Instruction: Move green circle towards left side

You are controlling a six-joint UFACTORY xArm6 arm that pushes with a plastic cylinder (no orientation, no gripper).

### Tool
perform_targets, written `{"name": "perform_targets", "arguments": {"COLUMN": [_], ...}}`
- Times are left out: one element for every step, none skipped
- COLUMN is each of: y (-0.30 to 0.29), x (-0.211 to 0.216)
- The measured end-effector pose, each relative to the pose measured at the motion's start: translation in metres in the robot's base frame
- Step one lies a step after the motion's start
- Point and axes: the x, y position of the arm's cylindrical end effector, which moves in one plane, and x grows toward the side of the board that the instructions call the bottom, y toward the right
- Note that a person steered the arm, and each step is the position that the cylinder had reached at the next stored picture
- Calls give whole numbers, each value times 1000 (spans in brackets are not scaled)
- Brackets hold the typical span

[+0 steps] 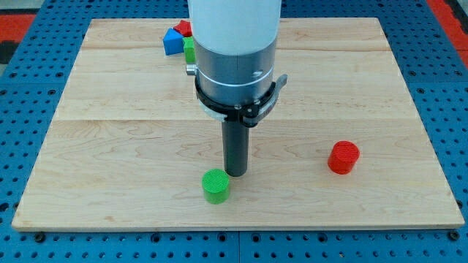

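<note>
Camera view, largest first: wooden tabletop (110, 146) filling most of the frame, set on a blue pegboard (22, 88). Over its upper centre, arm housing (234, 44), white above and grey below, hanging straight down with the dark rod vertical beneath it. No pincer fitted, so nothing to report as open or closed; only my tip (235, 174), resting at board height in the lower centre of the frame.

Green circle (216, 185) at lower centre, just beside my tip on its lower-left, touching or very nearly so; cannot tell which. Red cylinder (343, 158) well apart at lower right. Cluster at upper centre-left, partly hidden by the arm: blue block (173, 42), a red block (183, 28) behind it, and 1 green block (189, 50) at the housing's edge.

Step in hand, by judgement: lined up for the push, tip on the circle's right side. Next move calls for a steady sweep toward frame left, tip kept slightly lower to meet the circle squarely, lest it slip off toward the bottom edge.
</note>
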Motion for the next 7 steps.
{"name": "perform_targets", "arguments": {"y": [21,-3,-51,-68,-60,-77,-47], "x": [11,57,65,31,29,48,68]}}
